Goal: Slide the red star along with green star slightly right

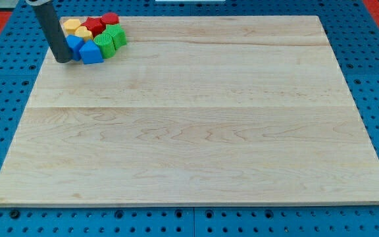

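item: wooden table, pale planks, lying on a blue pegboard base and filling most of the view.

item: my tip, lower end of the dark rod, resting at the table's top-left corner, just to the view's left of the block cluster and sitting close beside the blue blocks.

item: jaws — the arm is carrying none, only the rod, so there is nothing spread or pressed together to report.

item: block cluster, all pieces crowding together at the top-left corner.
- red star, sitting in the middle of the cluster's top row, touching its neighbours.
- second red block, lying at the top right of the cluster; shape unclear.
- green star, sitting at the cluster's right edge, below the second red block.
- second green block, sitting just left of the green star.
- two yellow blocks, lying left of the red star.
- two blue blocks, sitting at the cluster's lower left, nearest my tip.
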`<state>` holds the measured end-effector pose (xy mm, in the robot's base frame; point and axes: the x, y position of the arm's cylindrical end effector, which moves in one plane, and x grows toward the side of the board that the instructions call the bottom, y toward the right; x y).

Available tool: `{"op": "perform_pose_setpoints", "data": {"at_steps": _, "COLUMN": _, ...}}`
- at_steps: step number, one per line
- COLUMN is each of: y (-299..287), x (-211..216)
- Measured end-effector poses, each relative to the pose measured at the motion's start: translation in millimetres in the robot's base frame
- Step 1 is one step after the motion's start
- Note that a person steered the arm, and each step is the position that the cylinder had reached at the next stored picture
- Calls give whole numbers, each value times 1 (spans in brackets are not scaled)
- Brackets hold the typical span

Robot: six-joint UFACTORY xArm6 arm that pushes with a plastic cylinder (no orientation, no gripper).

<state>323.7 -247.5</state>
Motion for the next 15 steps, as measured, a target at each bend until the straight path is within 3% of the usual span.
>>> {"op": "perform_pose_setpoints", "data": {"at_steps": 2, "y": -1, "x": 11}}
{"op": "perform_pose_setpoints", "data": {"at_steps": 4, "y": -58, "x": 33}}
{"op": "perform_pose_setpoints", "data": {"at_steps": 11, "y": -57, "x": 31}}
{"op": "perform_pose_setpoints", "data": {"at_steps": 12, "y": -58, "x": 26}}
{"op": "perform_pose_setpoints", "data": {"at_steps": 15, "y": -57, "x": -49}}
